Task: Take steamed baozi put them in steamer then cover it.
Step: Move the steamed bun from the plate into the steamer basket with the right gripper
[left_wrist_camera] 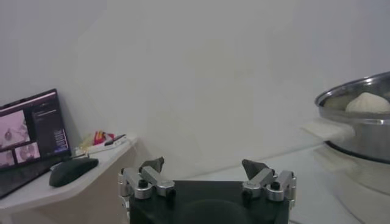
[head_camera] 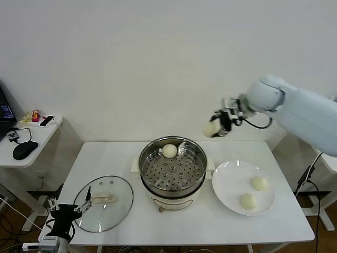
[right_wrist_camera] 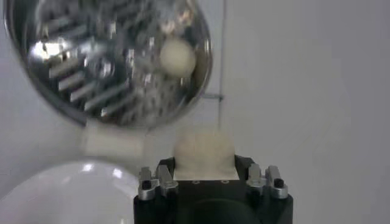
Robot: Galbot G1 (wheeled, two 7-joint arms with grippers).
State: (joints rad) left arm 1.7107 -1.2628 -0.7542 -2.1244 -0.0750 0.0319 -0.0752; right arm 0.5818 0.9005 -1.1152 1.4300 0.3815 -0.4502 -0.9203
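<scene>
The steamer stands mid-table, and one steamed baozi lies on its perforated tray at the back. Right of the pot and raised well above the table, my right gripper is shut on another baozi. In the right wrist view that bun fills the jaws, with the steamer and its bun beyond. Two more baozi rest on the white plate. The cover lies flat at the table's left front. My left gripper hovers open at its near edge, holding nothing.
A side table at far left carries a mouse, a laptop edge and small items. The left wrist view shows the laptop, the mouse and the steamer's side. A white wall runs behind the table.
</scene>
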